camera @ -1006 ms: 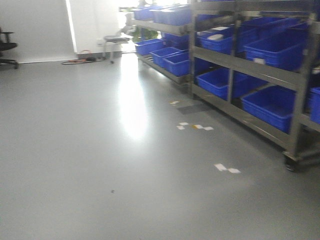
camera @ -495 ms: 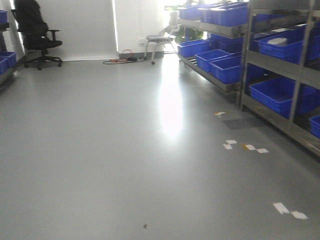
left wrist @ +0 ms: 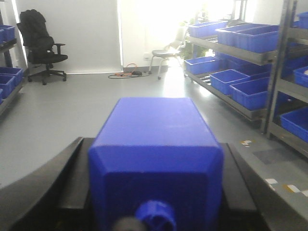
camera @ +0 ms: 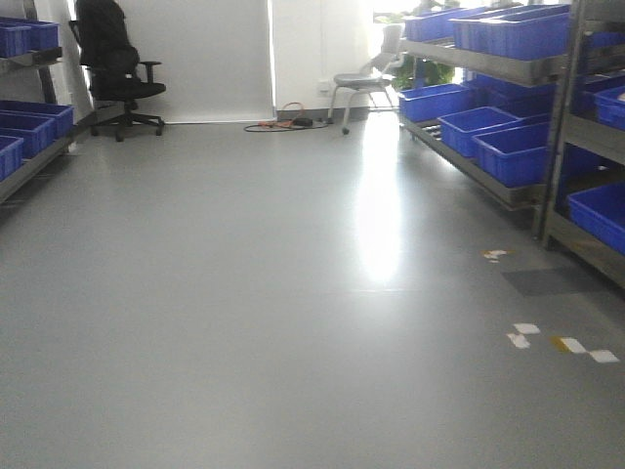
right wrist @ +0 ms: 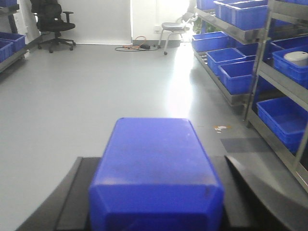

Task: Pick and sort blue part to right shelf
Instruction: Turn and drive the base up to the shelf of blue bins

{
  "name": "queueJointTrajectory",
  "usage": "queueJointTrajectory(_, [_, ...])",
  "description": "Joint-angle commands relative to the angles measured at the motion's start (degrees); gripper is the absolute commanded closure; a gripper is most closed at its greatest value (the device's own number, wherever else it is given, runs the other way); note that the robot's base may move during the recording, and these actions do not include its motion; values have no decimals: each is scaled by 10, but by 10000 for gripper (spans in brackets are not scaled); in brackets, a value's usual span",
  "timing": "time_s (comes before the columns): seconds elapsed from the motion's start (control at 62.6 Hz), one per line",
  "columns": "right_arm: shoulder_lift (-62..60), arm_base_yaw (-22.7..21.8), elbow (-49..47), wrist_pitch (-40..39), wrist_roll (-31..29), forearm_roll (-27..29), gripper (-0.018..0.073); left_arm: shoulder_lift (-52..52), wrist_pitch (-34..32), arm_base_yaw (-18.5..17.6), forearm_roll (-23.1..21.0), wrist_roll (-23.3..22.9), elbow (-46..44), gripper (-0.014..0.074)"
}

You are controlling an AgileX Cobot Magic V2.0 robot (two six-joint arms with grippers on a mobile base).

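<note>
Along the aisle, the front view has swung left within a second: the right shelf (camera: 560, 127) has slid to the right edge, and an office chair (camera: 115, 68) has appeared far left. The left gripper (left wrist: 154, 144) is clamped on a blue part (left wrist: 156, 159), the right gripper (right wrist: 156, 159) on a second blue part (right wrist: 154, 144). Neither is shelved yet, and the base seems to be turning off the rack.

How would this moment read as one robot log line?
left gripper: shut on small solid-blue plastic block | right gripper: shut on second solid-blue block | stainless-steel rack with blue bins: on right, not reached
</note>
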Motion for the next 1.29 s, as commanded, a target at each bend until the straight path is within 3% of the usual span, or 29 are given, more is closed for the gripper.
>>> queueJointTrajectory(0.0, [5,-4,-18,-55,-2,-8,186,7,-54,-1,-1,-3,-16,232])
queueJointTrajectory(1.278, [5,-4,-18,-55,-2,-8,186,7,-54,-1,-1,-3,-16,232])
